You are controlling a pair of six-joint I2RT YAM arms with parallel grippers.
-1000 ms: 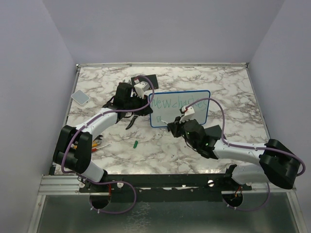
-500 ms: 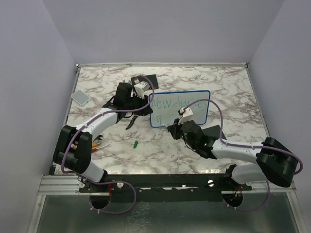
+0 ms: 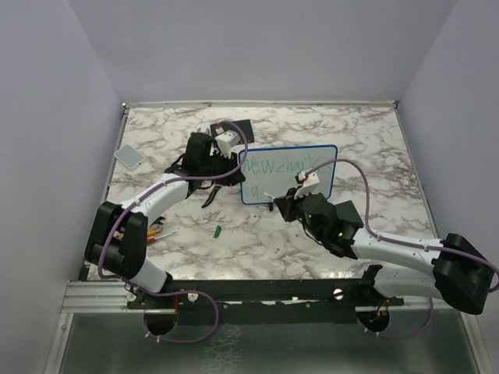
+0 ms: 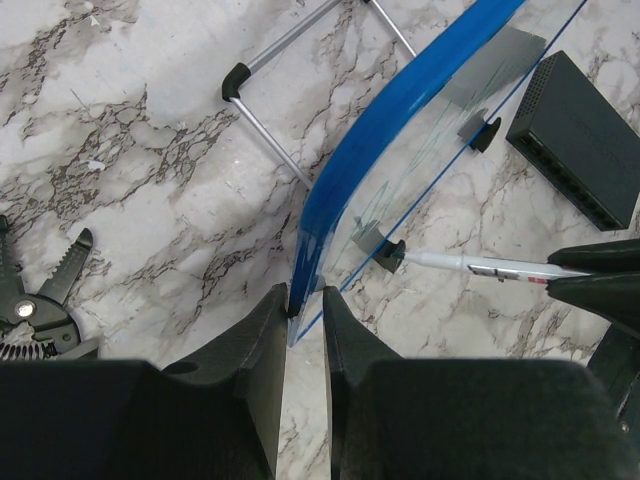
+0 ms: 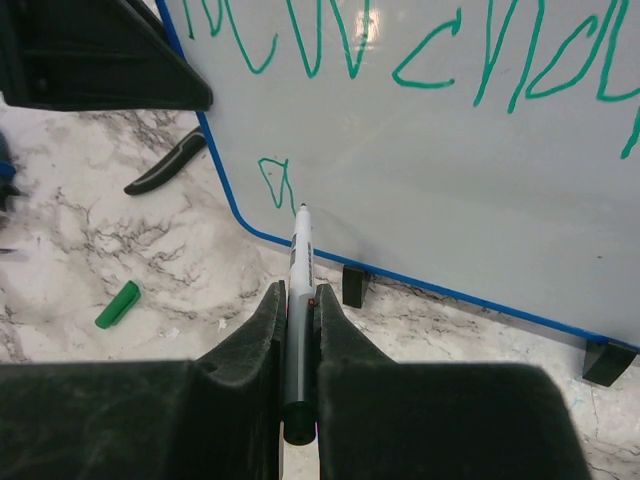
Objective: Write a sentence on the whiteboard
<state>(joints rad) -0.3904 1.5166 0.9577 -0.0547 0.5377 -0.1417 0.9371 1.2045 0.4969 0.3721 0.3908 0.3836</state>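
Observation:
The whiteboard (image 3: pixel 290 181) stands upright on black feet, blue-rimmed (image 4: pixel 385 125). Its left edge sits between the fingers of my left gripper (image 4: pixel 304 306) (image 3: pixel 236 167), which is shut on it. The sentence (image 5: pixel 420 55) runs in green across the top line, and a small green mark (image 5: pixel 273 182) starts a second line at the lower left. My right gripper (image 5: pixel 298 300) (image 3: pixel 283 202) is shut on a white marker (image 5: pixel 297 262) (image 4: pixel 480 266). The marker's tip is at the board face just right of that mark. Whether it touches, I cannot tell.
A black box with ports (image 4: pixel 575 140) (image 3: pixel 238 128) lies in front of the board. Black pliers (image 4: pixel 40 300) (image 3: pixel 210 195) and a green cap (image 5: pixel 118 304) (image 3: pixel 219 231) lie left of it. A grey square pad (image 3: pixel 129 156) sits at the far left, with red-handled tools (image 3: pixel 160 231) nearer.
The right arm has swung its elbow out to the right and lower, and its gripper has shifted slightly right. The small green mark on the second line has changed shape. The left arm is still.

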